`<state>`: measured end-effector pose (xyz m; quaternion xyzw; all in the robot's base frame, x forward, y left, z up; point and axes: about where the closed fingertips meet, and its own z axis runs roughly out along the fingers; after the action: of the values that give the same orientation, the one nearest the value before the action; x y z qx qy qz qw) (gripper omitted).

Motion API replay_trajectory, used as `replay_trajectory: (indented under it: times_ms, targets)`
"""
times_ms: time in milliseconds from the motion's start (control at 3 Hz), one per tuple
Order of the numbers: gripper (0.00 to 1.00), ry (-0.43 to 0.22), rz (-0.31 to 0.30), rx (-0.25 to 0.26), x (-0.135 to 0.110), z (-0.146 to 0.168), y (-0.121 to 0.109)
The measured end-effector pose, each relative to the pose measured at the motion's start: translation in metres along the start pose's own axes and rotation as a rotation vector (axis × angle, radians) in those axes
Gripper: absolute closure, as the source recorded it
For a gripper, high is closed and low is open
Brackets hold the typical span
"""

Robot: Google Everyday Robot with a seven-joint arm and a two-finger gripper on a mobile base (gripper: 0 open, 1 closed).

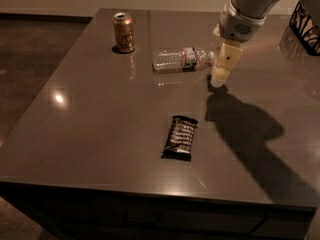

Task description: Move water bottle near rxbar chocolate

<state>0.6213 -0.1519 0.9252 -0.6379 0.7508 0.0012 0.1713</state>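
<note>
Claw [218, 79] hangs beside lying water bottle [180, 60]; clenched or released, cannot tell; rxbar chocolate [180, 136] apart.

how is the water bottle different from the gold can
The water bottle lies on its side; the gold can stands upright. The bottle is clear ribbed plastic with a reddish label; the can is opaque. The bottle's cap end is close to the gripper, which hangs low over the table; the can sits well away from it. Both rest on the table, beyond the rxbar chocolate.
</note>
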Motion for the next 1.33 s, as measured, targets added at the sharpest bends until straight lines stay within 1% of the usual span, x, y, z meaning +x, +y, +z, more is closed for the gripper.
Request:
replay_trajectory:
  times_ms: [333,667,1000,1333]
  targets:
    - [0.00,0.001,0.000,-0.005,-0.006,0.014,-0.018]
    - [0.00,0.006,0.009,-0.013,-0.016,0.043,-0.054]
    - [0.00,0.009,0.022,-0.018,-0.022,0.066,-0.077]
    - [0.00,0.015,0.027,-0.026,-0.024,0.081,-0.088]
